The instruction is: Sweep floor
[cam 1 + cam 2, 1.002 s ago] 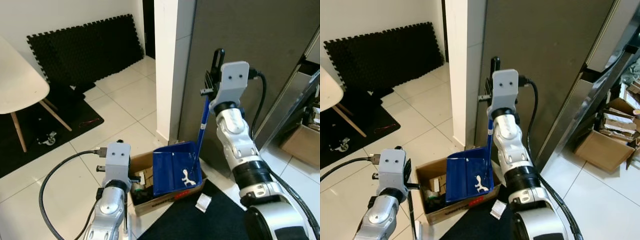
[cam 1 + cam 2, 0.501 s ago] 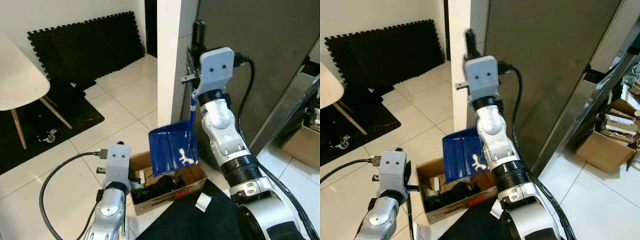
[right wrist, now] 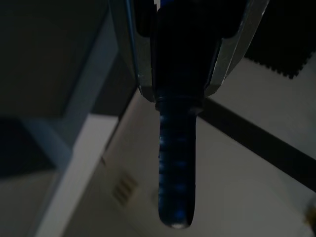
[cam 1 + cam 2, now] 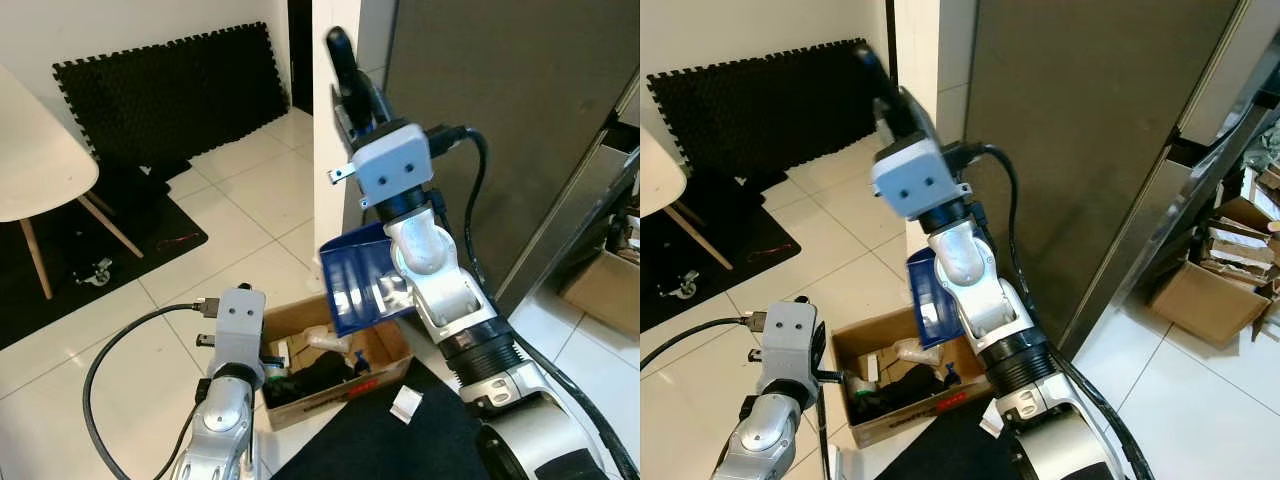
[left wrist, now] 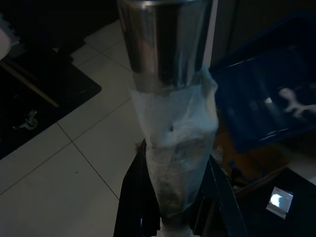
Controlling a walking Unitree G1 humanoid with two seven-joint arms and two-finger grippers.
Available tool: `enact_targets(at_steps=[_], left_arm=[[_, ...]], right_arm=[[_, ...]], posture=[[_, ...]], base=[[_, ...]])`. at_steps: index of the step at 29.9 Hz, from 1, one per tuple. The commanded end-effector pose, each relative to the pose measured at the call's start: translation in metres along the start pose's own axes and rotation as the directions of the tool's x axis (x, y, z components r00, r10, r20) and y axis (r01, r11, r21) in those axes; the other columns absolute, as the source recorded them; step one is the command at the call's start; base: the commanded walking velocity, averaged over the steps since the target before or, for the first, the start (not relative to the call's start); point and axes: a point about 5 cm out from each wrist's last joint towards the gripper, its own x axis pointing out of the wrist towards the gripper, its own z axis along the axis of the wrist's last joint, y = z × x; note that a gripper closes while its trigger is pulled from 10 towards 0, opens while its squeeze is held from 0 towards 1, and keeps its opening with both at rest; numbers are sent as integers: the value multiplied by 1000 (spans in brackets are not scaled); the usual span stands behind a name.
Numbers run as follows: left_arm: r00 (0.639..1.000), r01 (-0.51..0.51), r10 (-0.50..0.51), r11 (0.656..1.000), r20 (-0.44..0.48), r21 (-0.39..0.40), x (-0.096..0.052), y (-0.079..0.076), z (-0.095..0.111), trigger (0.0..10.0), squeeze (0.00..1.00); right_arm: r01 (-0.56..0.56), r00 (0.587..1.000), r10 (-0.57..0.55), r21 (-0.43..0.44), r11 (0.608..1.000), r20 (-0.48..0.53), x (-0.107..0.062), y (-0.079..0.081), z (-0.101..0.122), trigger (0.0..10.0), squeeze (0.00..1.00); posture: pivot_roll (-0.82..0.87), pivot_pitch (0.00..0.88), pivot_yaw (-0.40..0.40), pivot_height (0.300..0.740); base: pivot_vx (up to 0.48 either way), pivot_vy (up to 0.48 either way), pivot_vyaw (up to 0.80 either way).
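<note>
1. White floor tiles [image 4: 230, 215] carry an open brown cardboard box [image 4: 385, 345].
2. Right gripper [image 3: 177, 59] clamps the blue plastic dustpan [image 4: 355, 285], tilted above the box.
3. Left gripper [image 5: 173, 197] grips a silver metal pole [image 5: 165, 44].

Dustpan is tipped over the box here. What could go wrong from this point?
The right gripper holds the blue dustpan tilted above the cardboard box, near its far edge, so debris might spill onto the tiles. The raised handle sits close to the white pillar and could knock it.
</note>
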Motion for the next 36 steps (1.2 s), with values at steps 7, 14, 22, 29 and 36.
enact_targets(at_steps=[7, 14, 22, 29, 36], left_arm=[[1000, 11, -11, 1000, 16, 14, 2, -3, 1, 10000, 0], [1000, 18, -19, 1000, 17, 16, 3, -5, 2, 10000, 0], [1000, 22, -23, 1000, 18, 19, 4, -6, 2, 10000, 0], [1000, 23, -23, 1000, 14, 18, 2, -8, 0, 10000, 0], [999, 27, -28, 999, 19, 16, 4, -9, 1, 10000, 0]], right_arm=[[-105, 978, 107, -19, 994, 181, -2, 16, 29, 10000, 0], [-164, 959, 157, 13, 986, 235, -6, 31, 40, 10000, 0], [-248, 919, 225, 31, 968, 323, -10, 56, 56, 10000, 0], [-203, 923, 172, 56, 978, 344, -6, 54, 63, 10000, 0], [-142, 975, 127, 72, 987, 184, -4, 41, 35, 10000, 0]], posture=[[123, 67, -35, 740], [124, 67, -32, 740], [138, 68, -37, 740], [137, 68, -38, 740], [132, 65, -37, 740]], base=[[0, 0, 0], [0, 0, 0], [0, 0, 0], [0, 0, 0], [0, 0, 0]])
